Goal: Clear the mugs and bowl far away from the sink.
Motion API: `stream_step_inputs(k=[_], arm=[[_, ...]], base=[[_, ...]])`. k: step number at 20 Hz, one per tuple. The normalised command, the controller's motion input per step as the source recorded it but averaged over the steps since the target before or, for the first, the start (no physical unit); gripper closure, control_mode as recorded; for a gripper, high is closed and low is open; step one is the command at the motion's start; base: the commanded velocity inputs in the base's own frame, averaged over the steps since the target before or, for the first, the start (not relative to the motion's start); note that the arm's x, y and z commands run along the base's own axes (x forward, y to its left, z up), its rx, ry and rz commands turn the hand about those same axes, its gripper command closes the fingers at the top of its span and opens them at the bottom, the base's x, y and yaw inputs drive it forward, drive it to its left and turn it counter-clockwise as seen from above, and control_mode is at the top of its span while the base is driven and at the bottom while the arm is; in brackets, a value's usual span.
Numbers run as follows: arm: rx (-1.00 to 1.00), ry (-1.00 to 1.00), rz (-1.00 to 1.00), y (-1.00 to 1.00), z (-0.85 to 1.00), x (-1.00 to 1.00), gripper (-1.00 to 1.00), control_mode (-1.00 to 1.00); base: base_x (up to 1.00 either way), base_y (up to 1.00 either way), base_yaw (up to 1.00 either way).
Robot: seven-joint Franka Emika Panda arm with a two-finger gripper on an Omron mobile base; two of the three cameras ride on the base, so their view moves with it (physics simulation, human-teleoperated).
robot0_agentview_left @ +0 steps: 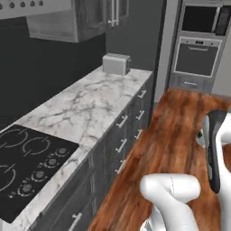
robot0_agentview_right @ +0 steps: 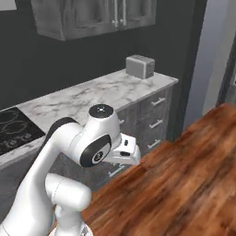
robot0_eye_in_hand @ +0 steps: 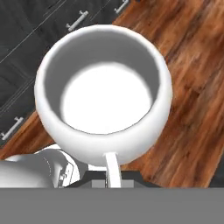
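A white mug [robot0_eye_in_hand: 103, 94] sits right in front of the hand camera, mouth towards it, with nothing inside. Its thin handle [robot0_eye_in_hand: 112, 168] runs down between the dark fingertips of my gripper [robot0_eye_in_hand: 112, 178], which is shut on it. The mug hangs above the wooden floor [robot0_eye_in_hand: 192, 87], beside the dark cabinet drawers [robot0_eye_in_hand: 39, 39]. In the right base view the arm is folded, and its hand [robot0_agentview_right: 125, 153] points down over the floor in front of the cabinets. The bowl and the sink are out of view.
A marble counter [robot0_agentview_left: 90, 108] runs along the left, with a black stovetop [robot0_agentview_left: 27, 167] at its near end and a grey toaster [robot0_agentview_left: 116, 63] at its far end. Dark drawers [robot0_agentview_left: 122, 135] face the wooden floor [robot0_agentview_left: 167, 149]. A wall oven [robot0_agentview_left: 196, 54] stands beyond.
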Motion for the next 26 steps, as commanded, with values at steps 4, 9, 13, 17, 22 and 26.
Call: stream_step_inputs(k=[4,9,13,17,22,26], arm=[[0.0,0.0,0.0,0.0,0.0,0.0,1.0,1.0],[0.0,0.0,0.0,0.0,0.0,0.0,1.0,1.0],[0.0,0.0,0.0,0.0,0.0,0.0,1.0,1.0],[0.0,0.0,0.0,0.0,0.0,0.0,1.0,1.0],[0.0,0.0,0.0,0.0,0.0,0.0,1.0,1.0],[0.0,0.0,0.0,0.0,0.0,0.0,1.0,1.0]], base=[[-0.14,0.47,0.88],[-0.02,0.77,0.77],[0.0,1.0,0.59],[0.0,1.0,0.58],[0.13,0.76,0.48],[0.56,-0.03,0.08]])
